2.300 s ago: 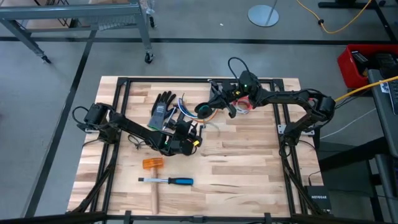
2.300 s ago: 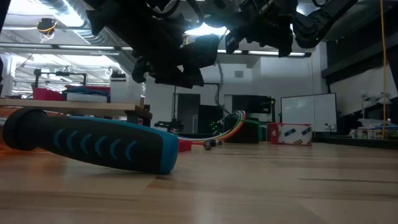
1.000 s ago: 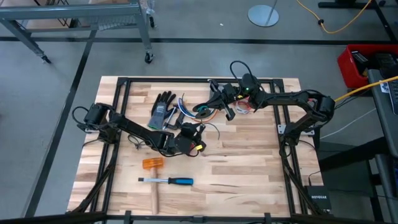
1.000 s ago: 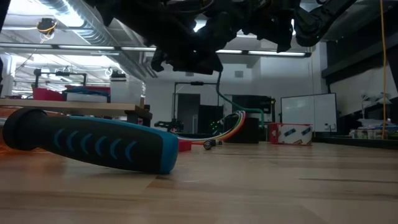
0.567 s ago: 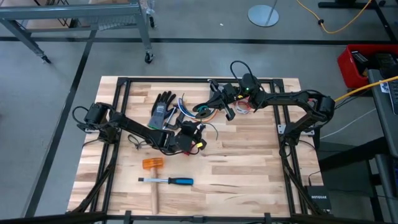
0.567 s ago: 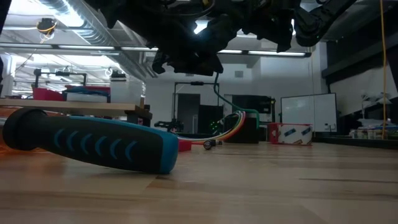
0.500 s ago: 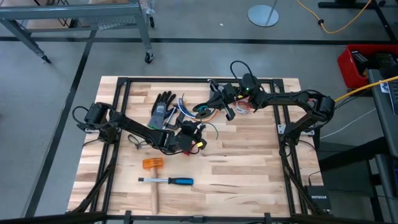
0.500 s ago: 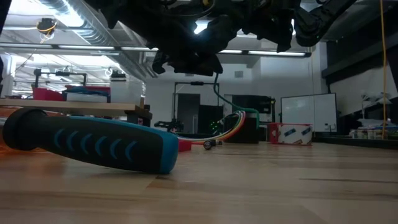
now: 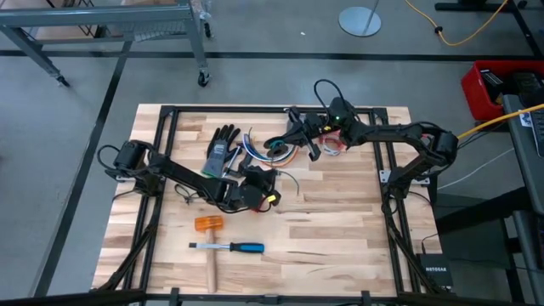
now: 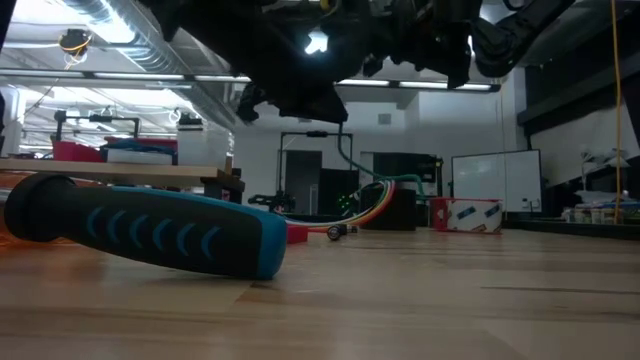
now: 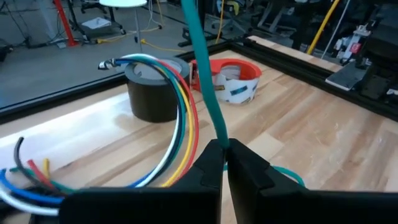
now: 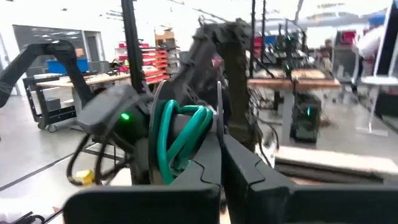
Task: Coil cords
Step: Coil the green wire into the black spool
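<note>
1. Two grippers share one green cord (image 11: 208, 93): the left gripper (image 11: 225, 163) is clenched on it, fingers (image 11: 208, 169) pressed together around the strand just above the middle of the tabletop (image 9: 340, 221).
2. Right gripper (image 12: 219, 163) is near the far edge, clamped on a black spool with green cord wound on it; in the high view it is at (image 9: 293, 138).
3. Rest of the cords: the coloured bundle (image 11: 177, 121) (blue, white, yellow, red strands) arcs up from the wood just beside the black tape roll (image 11: 152, 90), between the black glove (image 9: 223, 146) and the right gripper. The green cord's loose end curls beside the left gripper.
4. Step in hand, judged: mid-coil, with the green strand running taut between the two arms while loops gather on the right side.
5. Next move probably calls for the left gripper to feed slack toward the right one without letting the strand slip, and for another loop to be laid beside the existing ones; risk is snagging the coloured bundle.
6. Versus half a second ago: the right gripper has barely shifted, and the left wrist has edged a touch away from the glove; the cord in the low view (image 10: 345, 160) hangs much the same.
7. Red tape ring (image 11: 233, 78), mallet (image 9: 208, 223) and chisel (image 9: 229, 247) are unmoved.
</note>
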`<state>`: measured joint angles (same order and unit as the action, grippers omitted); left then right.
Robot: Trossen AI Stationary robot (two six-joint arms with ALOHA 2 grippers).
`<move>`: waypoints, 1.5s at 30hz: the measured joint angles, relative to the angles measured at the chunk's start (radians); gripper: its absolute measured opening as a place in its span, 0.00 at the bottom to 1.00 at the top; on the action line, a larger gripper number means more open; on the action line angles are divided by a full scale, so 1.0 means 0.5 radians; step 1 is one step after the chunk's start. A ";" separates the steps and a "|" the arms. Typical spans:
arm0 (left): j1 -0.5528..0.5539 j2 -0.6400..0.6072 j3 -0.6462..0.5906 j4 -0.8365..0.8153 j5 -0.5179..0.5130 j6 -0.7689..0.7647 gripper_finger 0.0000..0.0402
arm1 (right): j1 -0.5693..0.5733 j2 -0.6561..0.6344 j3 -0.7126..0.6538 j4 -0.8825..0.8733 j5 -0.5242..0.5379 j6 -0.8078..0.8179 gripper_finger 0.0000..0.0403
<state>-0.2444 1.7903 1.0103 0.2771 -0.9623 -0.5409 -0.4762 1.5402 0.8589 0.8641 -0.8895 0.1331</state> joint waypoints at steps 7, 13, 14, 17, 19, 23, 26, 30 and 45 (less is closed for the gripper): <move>-0.079 -0.188 0.000 -0.438 -0.121 -0.176 0.00 | -0.166 0.000 -0.006 -0.081 -0.215 0.138 0.00; -0.088 -0.339 0.001 -0.838 -0.174 -0.449 0.00 | -0.218 0.000 -0.008 -0.273 -0.301 0.134 0.00; -0.086 -0.351 0.002 -0.911 -0.178 -0.506 0.00 | -0.218 0.000 -0.008 -0.315 -0.301 0.110 0.00; -0.070 -0.380 0.002 -1.081 -0.183 -0.659 0.00 | -0.213 0.000 -0.008 -0.470 -0.300 0.005 0.00; -0.056 -0.400 0.002 -1.150 -0.181 -0.743 0.00 | -0.211 0.000 -0.008 -0.570 -0.263 -0.074 0.00; -0.022 -0.434 0.001 -1.179 -0.104 -0.823 0.00 | -0.211 0.000 -0.008 -0.818 -0.066 -0.241 0.00; 0.032 -0.458 0.001 -1.175 0.028 -0.889 0.00 | -0.157 0.000 -0.008 -0.985 0.156 -0.400 0.00; 0.137 -0.458 0.001 -1.153 0.298 -0.943 0.00 | -0.021 0.000 -0.008 -1.121 0.519 -0.625 0.00; 0.344 -0.458 0.001 -0.458 0.618 -0.509 0.00 | 0.348 0.000 -0.008 -1.145 1.684 -0.794 0.00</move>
<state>-0.0724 1.5612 1.0107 0.0482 -0.6533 -0.7952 -0.3022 1.5402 0.8547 0.2916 -0.0477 -0.2641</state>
